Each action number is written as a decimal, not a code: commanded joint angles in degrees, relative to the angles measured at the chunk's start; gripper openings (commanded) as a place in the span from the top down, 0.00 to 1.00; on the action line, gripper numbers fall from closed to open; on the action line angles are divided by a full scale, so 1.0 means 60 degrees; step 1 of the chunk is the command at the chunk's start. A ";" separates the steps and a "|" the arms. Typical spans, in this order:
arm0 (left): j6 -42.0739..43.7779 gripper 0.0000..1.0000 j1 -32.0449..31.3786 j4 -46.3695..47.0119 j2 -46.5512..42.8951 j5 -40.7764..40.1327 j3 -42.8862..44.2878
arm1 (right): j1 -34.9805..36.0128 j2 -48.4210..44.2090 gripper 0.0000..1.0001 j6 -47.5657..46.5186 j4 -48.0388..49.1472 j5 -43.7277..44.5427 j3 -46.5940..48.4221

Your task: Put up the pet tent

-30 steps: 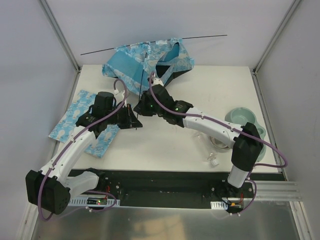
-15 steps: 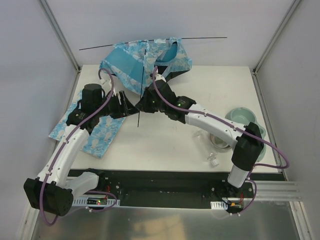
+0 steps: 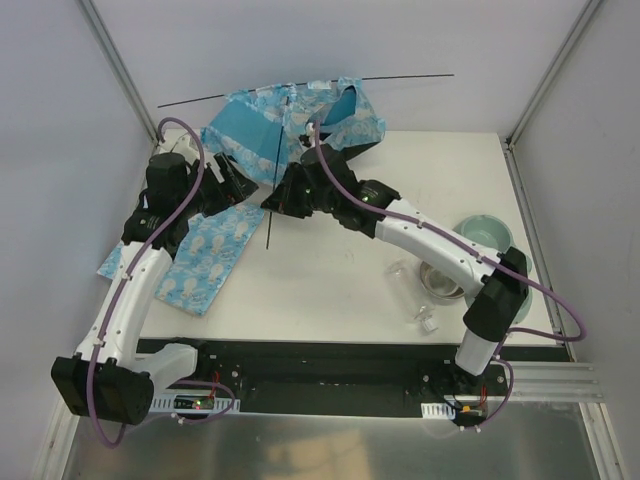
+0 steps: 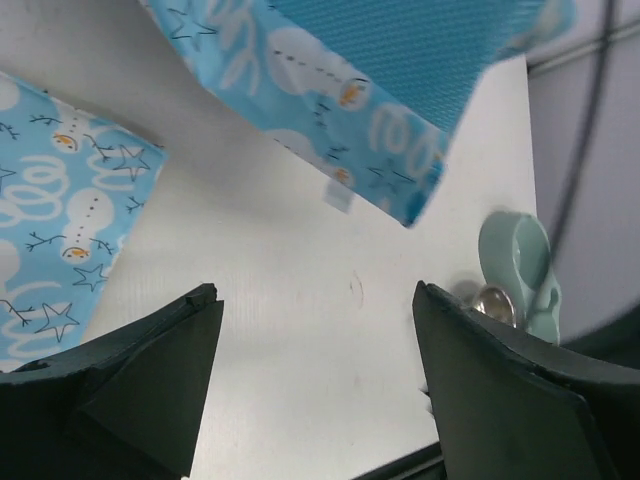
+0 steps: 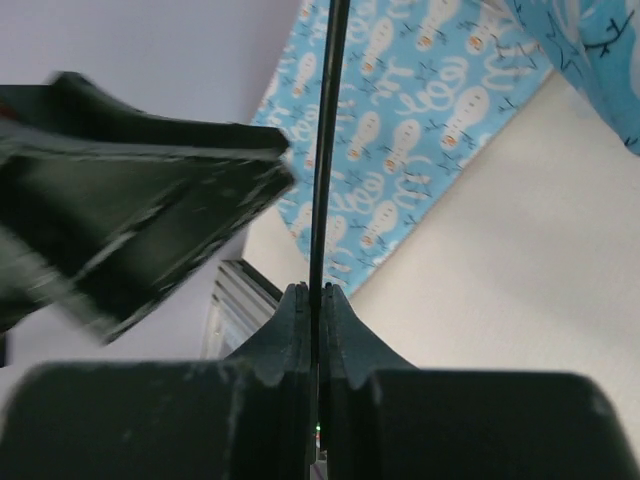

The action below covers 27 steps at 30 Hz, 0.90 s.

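tent spot: pet tent [image 3: 250, 130] is at the far edge of the table [image 3: 340, 285], left of centre. It's slumped and crumpled, not standing, w/ the darker turquoise lining showing on the left side.
poles: one long thin black pole runs sideways across the top of the fabric and sticks out past it both ways. A 2nd pole [image 5: 325, 150] comes down out of the tent toward the near side, w/ its free end over bare table.
R pincer: right gripper [image 5: 312, 292] is pressed together on that 2nd pole. In the wrist cam the rod runs straight up from between the two fingers, so it's def pinching it. It grips partway along the pole, in front of the tent.
L pincer: left gripper [image 4: 312, 298] is spread wide w/ nothing in it, only bare table between the fingers. It's just left of the right one, near the tent's left corner, not touching the fabric afaict.
mat: flat light-blue snowman mat [image 3: 195, 255] lies on the left side of the table, partly under the left arm, w/ one corner hanging off the left edge.
other stuff: pale green bowl [image 3: 480, 232] is over by the right edge, well apart from the tent.
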 commanded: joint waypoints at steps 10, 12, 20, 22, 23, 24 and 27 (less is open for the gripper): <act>-0.0861 0.16 0.0240 0.2791 0.1457 0.0243 -0.0490 | -0.0712 0.0299 1.00 0.1888 0.0453 0.0363 0.1255; -0.0804 0.16 0.0240 0.3216 0.1560 0.0871 -0.0623 | -0.0741 0.0314 1.00 0.2078 0.0585 0.0378 0.1270; -0.1914 0.15 0.0211 0.6597 0.2292 0.2982 -0.1662 | -0.0874 0.0387 1.00 0.2943 0.0995 -0.0149 0.1417; -0.2470 0.16 0.0196 0.7535 0.2614 0.3392 -0.1853 | -0.0888 0.0402 1.00 0.2987 0.1055 -0.0223 0.1489; -0.2734 0.16 0.0167 0.8134 0.2789 0.3554 -0.1955 | -0.0888 0.0402 1.00 0.3046 0.1084 -0.0223 0.1519; -0.2940 0.16 0.0109 0.8691 0.2936 0.3671 -0.2072 | -0.0874 0.0416 1.00 0.3061 0.1099 -0.0267 0.1548; -0.3088 0.15 -0.0227 1.0056 0.3331 0.3571 -0.2307 | -0.0874 0.0431 1.00 0.3148 0.1113 -0.0267 0.1592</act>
